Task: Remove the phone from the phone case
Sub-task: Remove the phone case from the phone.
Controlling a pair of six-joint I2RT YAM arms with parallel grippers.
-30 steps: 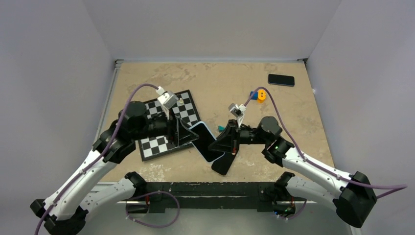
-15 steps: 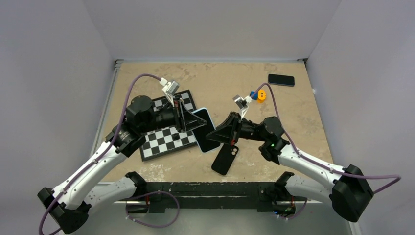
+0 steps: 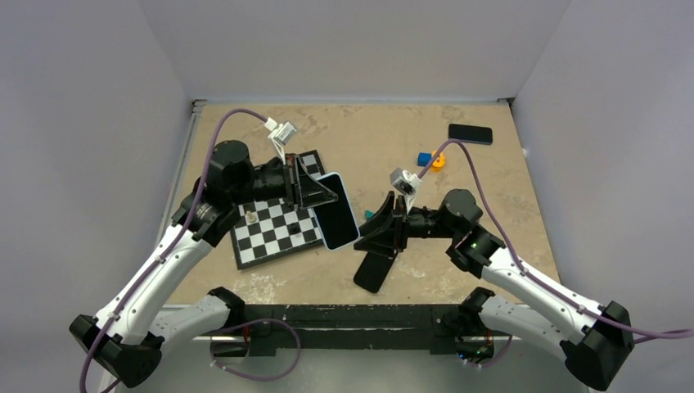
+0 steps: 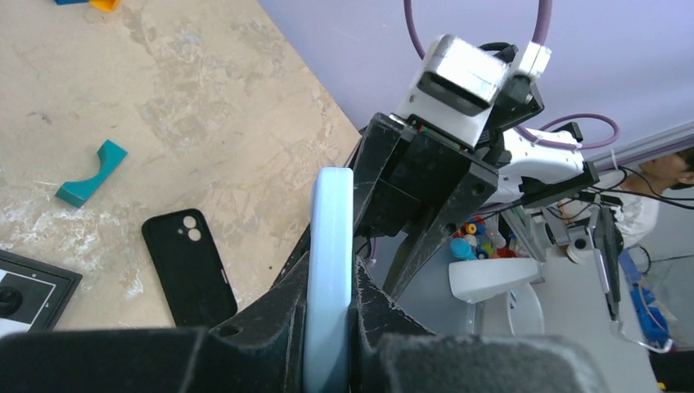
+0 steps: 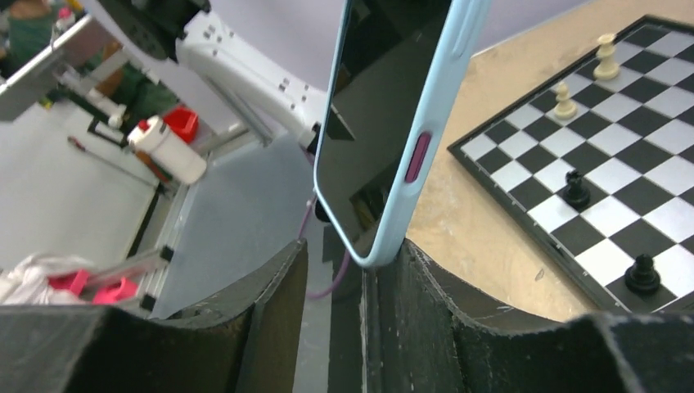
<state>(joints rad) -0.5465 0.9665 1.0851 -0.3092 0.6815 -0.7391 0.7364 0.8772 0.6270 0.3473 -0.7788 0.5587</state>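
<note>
The phone, in its pale blue case with its black screen showing, is held off the table over the chessboard's right edge. My left gripper is shut on it; in the left wrist view the phone's edge sits tight between the fingers of that gripper. Another phone case, an empty black shell with two camera holes, lies flat on the table. My right gripper stands open just right of the phone. In the right wrist view the phone's lower corner hangs beside one finger of this gripper, with a gap on the other side.
A chessboard with a few pieces lies under my left arm. A glossy black slab rests at the back right. An orange toy, a blue block and a teal piece lie behind my right gripper.
My left gripper has shut on the phone and carried it up and left, still in its pale blue case. My right gripper has opened and released the phone. The black case stays on the table.
</note>
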